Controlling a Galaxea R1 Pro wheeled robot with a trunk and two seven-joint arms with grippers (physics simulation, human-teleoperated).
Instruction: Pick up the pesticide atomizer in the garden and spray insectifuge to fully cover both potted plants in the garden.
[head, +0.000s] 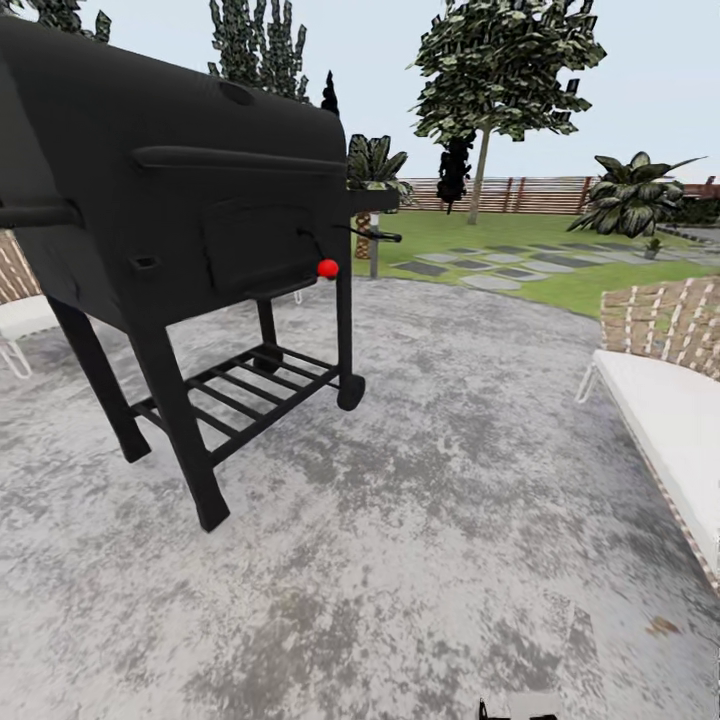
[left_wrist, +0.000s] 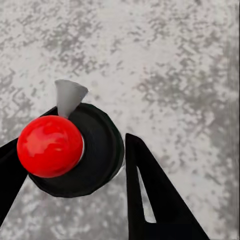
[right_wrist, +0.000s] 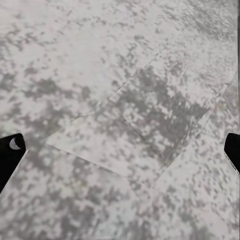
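The pesticide atomizer (left_wrist: 70, 150), a black round body with a glossy red ball on top and a pale grey cone of a nozzle, sits between the two dark fingers of the left claw (left_wrist: 67, 165) in the left wrist view; the fingers stand close on either side of it and appear to grip it, with the mottled grey paving beneath, so I judge the pick-up done and the carry in hand; a red ball (head: 327, 267) also shows in the head view beside the grill, though whether that is the same thing I cannot tell.

The step in hand looks like travel toward the plants; the next move calls for turning away from the black barrel grill (head: 180, 230) and crossing the round grey patio (head: 420, 520) to the lawn (head: 590, 285) with its stepping stones (head: 520, 268); a small low green plant (head: 652, 246) near the big dark shrub (head: 632, 195) may be one of the potted plants, but it is too small to be sure; the nozzle must then be aimed at the leaves.

The left arm holds its load low over the paving, pointing downward; the right claw (right_wrist: 120, 150) hangs wide open and empty, its fingertips at the far edges of its view, also facing the patio; a white cushioned lounger (head: 670, 420) stands at the right, and a slatted fence (head: 520, 192) closes the garden behind the trees.
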